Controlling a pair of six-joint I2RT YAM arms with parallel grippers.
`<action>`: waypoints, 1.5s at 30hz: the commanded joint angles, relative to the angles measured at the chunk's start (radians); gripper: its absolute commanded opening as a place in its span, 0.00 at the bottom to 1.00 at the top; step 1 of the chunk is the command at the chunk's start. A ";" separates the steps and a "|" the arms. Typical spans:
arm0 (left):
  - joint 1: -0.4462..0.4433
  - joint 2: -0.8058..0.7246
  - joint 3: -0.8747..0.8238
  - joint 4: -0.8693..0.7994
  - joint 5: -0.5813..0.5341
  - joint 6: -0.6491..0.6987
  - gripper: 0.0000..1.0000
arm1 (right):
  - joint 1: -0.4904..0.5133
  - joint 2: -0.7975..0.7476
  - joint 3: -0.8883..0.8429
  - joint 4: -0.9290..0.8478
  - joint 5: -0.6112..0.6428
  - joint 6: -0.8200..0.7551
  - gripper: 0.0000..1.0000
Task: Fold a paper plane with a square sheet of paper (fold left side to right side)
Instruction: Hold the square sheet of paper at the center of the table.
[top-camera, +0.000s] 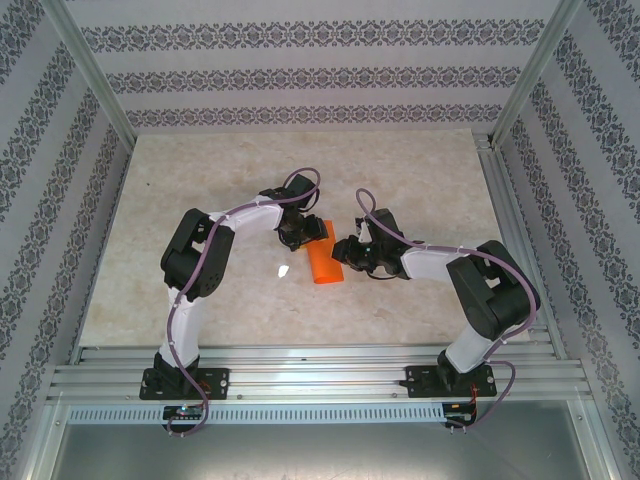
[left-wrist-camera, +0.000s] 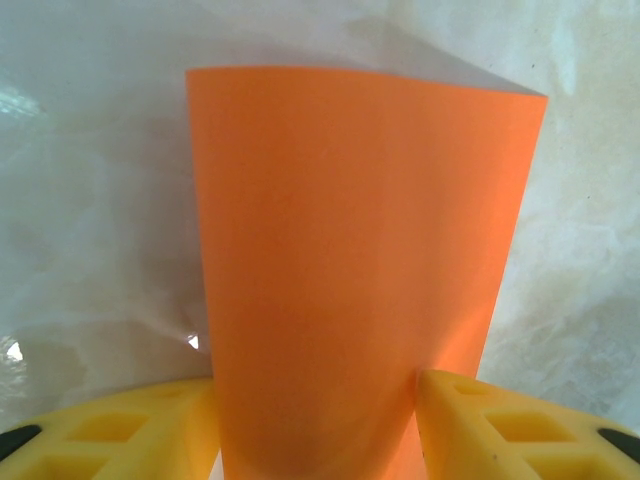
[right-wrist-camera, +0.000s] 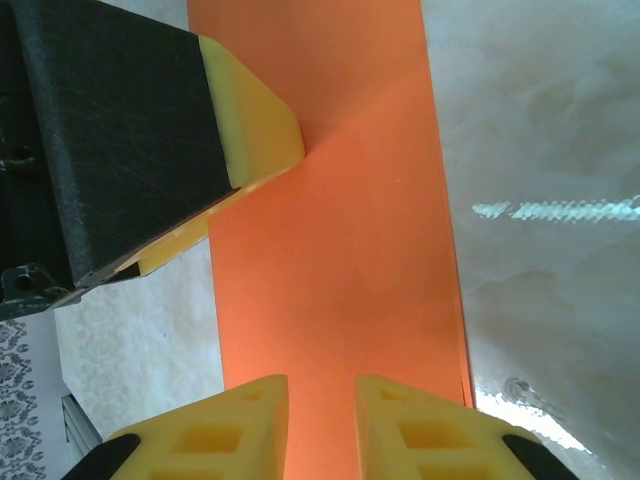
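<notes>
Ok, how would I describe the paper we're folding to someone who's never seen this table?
Start from the pale marbled tabletop inside the metal frame. At its middle, between the left arm's yellow fingers and the right arm's yellow fingers, lies a bright orange strip of paper. It is the only orange thing there, plain, unmarked, longer than wide.

The square sheet of paper (top-camera: 322, 262) lies on the table (top-camera: 200, 200), in the middle. The left gripper (top-camera: 300, 236) is at its far end, with one finger (right-wrist-camera: 250, 110) on it. The right gripper (top-camera: 352, 256) is at its right side.
</notes>
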 joint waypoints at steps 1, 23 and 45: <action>-0.034 0.142 -0.037 0.071 -0.040 -0.007 0.56 | 0.010 0.017 0.034 0.006 0.002 0.007 0.24; -0.034 0.163 -0.037 0.079 -0.037 -0.011 0.56 | 0.026 0.073 0.055 -0.027 0.012 0.003 0.24; -0.034 0.168 -0.046 0.086 -0.036 -0.012 0.56 | 0.025 0.107 0.072 -0.077 0.030 -0.031 0.23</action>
